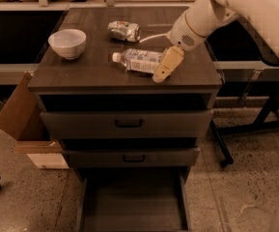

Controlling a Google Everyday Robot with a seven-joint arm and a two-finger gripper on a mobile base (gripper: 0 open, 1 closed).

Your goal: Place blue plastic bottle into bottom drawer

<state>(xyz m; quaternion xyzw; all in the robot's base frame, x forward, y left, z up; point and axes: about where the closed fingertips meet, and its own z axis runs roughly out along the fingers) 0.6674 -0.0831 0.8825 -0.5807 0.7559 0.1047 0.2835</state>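
Grasping was the step you had in hand, by my reading. The blue plastic bottle (139, 60) lay on its side on the cabinet top (95, 74), white cap pointing left. The bottom drawer (132, 202) stood pulled out at floor level, its dark floor showing and no bottle in it.

Your gripper (162, 71) sat at the bottle's right-hand end, its pale tip overlapping the bottle's base and reaching close to the front edge of the top. Whether it was open, closed or clamped on the bottle you could not tell from this view, so the hold counted as unproven.

The next move called for a sure grip on the bottle, then a lift straight up before any travel. After that you needed to carry it forward past the front edge and down in front of the two upper drawers (127, 123), whose black handles faced that path. The bottom drawer projected ahead of them, so the descent probably belonged out in front, not tight against the fronts.

The bottle's long axis ran left to right, so a nudge could have rolled it toward the front edge, which was near. The crushed can (123, 31) lay behind it, apart from it, and the white bowl (67, 43) stood well to the left. A cardboard box (20, 110) leaned at the cabinet's left side and black stand legs (255, 124) crowded the right. Your open room lay in front, above the drawer.
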